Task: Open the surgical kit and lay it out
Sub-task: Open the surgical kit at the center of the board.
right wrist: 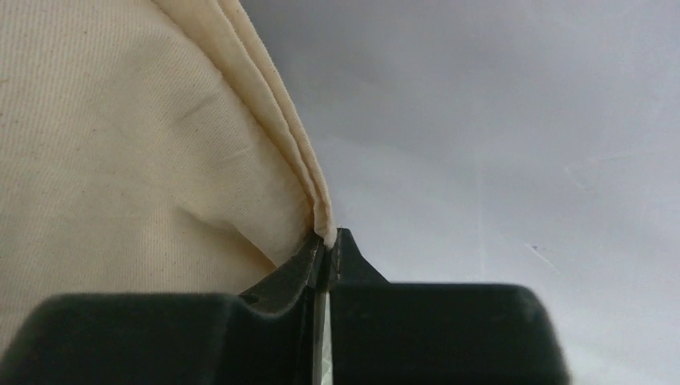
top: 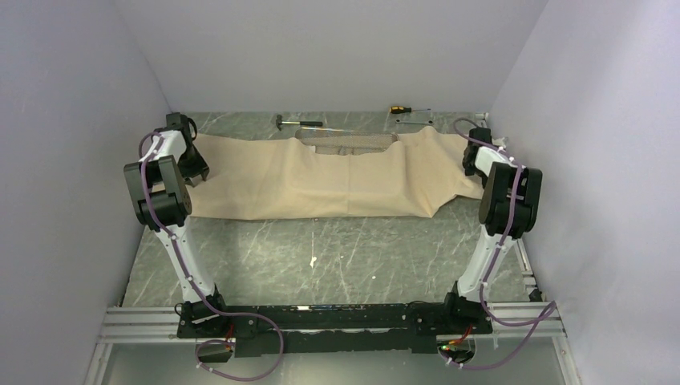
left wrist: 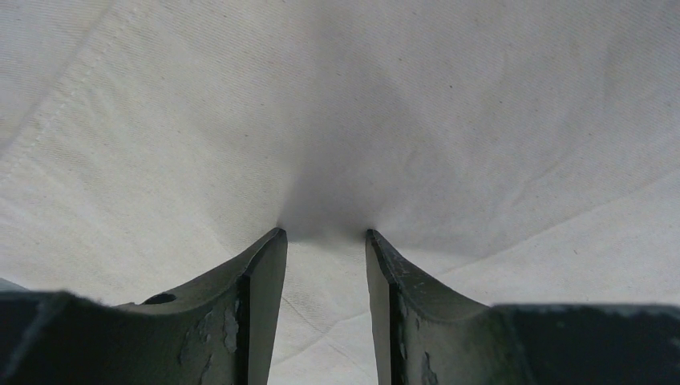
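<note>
Overhead view: a large beige wrap cloth (top: 321,180) lies spread wide across the far half of a grey marbled bench (top: 337,257). At its far edge a rectangular steel wire-mesh tray (top: 350,144) shows, partly covered by the cloth.

Left wrist view: the left end effector (left wrist: 322,234) has its fingers parted, both tips pressed onto the cloth.

Right wrist view: the right end effector (right wrist: 329,237) is closed tight, pinching the cloth's folded edge.
</note>
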`<state>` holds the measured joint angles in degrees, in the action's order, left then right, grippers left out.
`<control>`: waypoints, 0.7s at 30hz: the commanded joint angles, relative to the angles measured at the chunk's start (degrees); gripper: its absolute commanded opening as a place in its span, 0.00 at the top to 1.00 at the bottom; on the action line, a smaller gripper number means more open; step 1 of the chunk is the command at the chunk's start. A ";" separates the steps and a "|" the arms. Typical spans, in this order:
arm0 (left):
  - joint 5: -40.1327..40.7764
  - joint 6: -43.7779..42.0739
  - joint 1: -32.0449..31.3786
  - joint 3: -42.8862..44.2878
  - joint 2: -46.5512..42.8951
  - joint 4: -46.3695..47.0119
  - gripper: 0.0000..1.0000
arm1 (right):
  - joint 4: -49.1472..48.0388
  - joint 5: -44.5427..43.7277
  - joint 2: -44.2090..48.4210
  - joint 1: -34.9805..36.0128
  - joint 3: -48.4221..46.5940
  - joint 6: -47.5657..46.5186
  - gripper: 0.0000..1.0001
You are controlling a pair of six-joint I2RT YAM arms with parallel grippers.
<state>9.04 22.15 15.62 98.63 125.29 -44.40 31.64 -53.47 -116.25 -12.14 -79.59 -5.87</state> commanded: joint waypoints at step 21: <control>-0.93 -5.06 0.91 6.00 1.07 -5.10 0.50 | 2.85 52.32 14.22 -2.36 -1.33 14.72 0.42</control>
<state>9.76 17.43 16.21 105.36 128.66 -49.30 34.17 -18.61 -100.38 -14.37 -80.47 2.33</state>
